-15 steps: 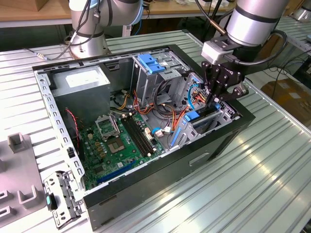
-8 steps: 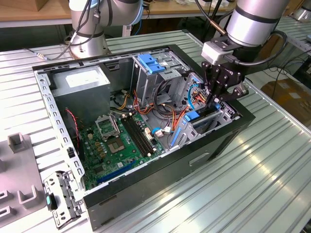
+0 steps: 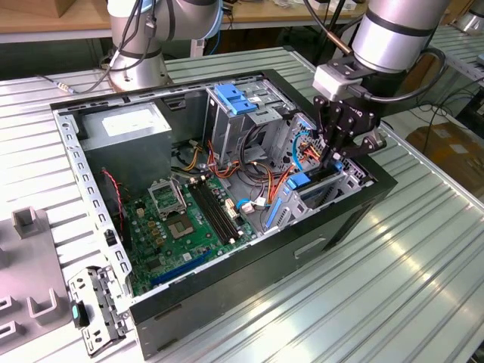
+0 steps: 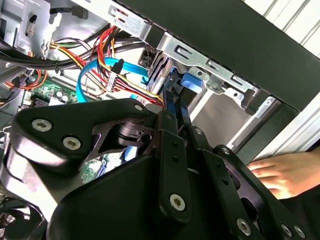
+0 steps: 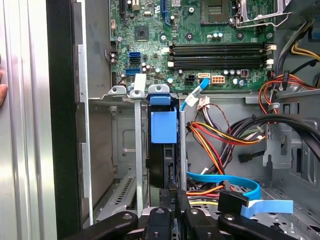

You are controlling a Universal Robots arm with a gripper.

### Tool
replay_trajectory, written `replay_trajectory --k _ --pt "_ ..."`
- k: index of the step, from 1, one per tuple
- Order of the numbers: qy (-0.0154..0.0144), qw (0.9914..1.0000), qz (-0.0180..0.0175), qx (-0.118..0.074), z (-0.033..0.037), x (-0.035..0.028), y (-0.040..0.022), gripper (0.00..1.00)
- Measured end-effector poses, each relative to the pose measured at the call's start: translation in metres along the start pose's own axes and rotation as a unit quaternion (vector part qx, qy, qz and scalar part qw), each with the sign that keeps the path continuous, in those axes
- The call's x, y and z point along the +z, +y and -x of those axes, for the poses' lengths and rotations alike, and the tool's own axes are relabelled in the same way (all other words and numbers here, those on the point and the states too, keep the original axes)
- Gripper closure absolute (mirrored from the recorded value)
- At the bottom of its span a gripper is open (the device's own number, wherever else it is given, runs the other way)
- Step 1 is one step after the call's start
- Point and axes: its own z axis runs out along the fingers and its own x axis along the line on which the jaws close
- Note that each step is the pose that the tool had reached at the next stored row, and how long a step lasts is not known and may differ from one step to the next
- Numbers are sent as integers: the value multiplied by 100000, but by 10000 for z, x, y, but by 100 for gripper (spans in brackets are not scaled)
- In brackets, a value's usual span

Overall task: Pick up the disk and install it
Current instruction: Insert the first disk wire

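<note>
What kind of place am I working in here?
Probably a robotics lab or test workshop: an opened computer case lies on a ribbed metal table, a wooden bench stands behind, and the pincer works at the drive bay.

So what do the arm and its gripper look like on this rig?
The arm is silver-grey with a dark band and black cables alongside. A pale grey block joins it to the gripper, a matte black linkage of flat bars with silver screws, ending in slim jaws.
</note>
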Motion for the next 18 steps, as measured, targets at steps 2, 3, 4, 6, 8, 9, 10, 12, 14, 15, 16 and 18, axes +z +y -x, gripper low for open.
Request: replay_trajectory --k 2,3,4,6,8,9,10,12,14,15,16,18 --pt "6 100000 7 114 0 0 0 83" --pt "10 100000 9 164 0 0 0 83" --pt "12 100000 10 172 0 0 0 83" --pt "17 100000 10 177 1 2 0 83" --pt "21 100000 12 250 1 8 0 83" --pt "22 100000 14 259 1 18 1 83" --pt "-71 100000 18 279 3 53 3 83" --pt "-447 99998 33 376 1 7 0 83" --pt "-430 99998 36 435 0 3 0 83" --pt "-433 99998 37 441 0 3 0 83" --pt "-419 99998 37 444 -2 2 0 83" --pt "-427 99998 38 447 -2 3 0 83"
